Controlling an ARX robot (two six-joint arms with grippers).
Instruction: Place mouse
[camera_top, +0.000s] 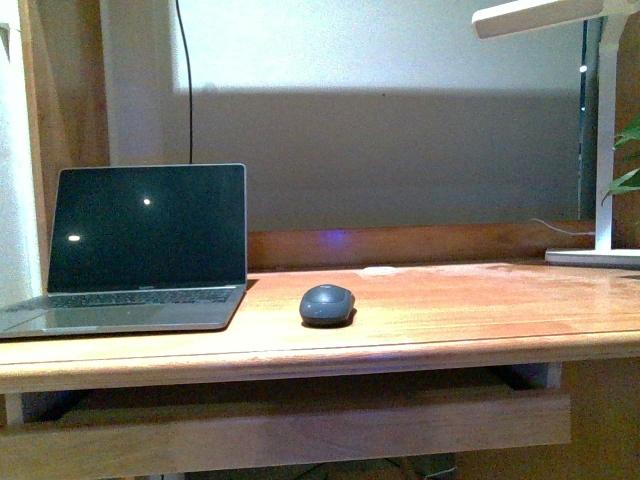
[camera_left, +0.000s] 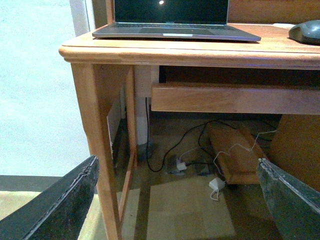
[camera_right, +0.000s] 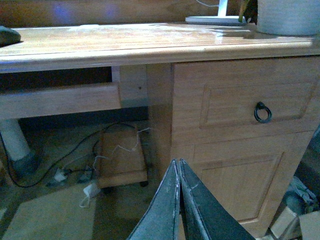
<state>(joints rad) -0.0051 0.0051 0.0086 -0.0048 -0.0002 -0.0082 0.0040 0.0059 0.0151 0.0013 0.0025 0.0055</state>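
The mouse (camera_top: 327, 304) is seen lying on the wooden desk (camera_top: 450, 310), just to the right of the open laptop (camera_top: 140, 250) and apart from it, near the desk's front edge; no arm is shown in the front view, and the mouse is touched by neither claw; in the left wrist view the left gripper (camera_left: 180, 200) is held low, below the level of the desk top and in front of the desk leg (camera_left: 97, 145), its two dark fingers (camera_left: 60, 205) spread wide apart with nothing between them, while the mouse (camera_left: 305, 31) is caught only at the picture's edge, up on the desk top and well away; in the right wrist view the right gripper (camera_right: 179, 200) is likewise held below the desk top, its fingers (camera_right: 167, 210) pressed together with nothing gripped, and a sliver of the mouse (camera_right: 9, 35) is seen far off on the desk top; a cabinet door with a dark ring handle (camera_right: 262, 112) is shown closed, so its contents cannot be told; a white pot (camera_right: 289, 15) is set on the desk beside the base of a white lamp (camera_top: 600, 140), its contents cut off from view; the mouse's long axis appears to run roughly across the front view, though which end is its front cannot be told; cables (camera_left: 190, 150) are seen on the floor under the desk.
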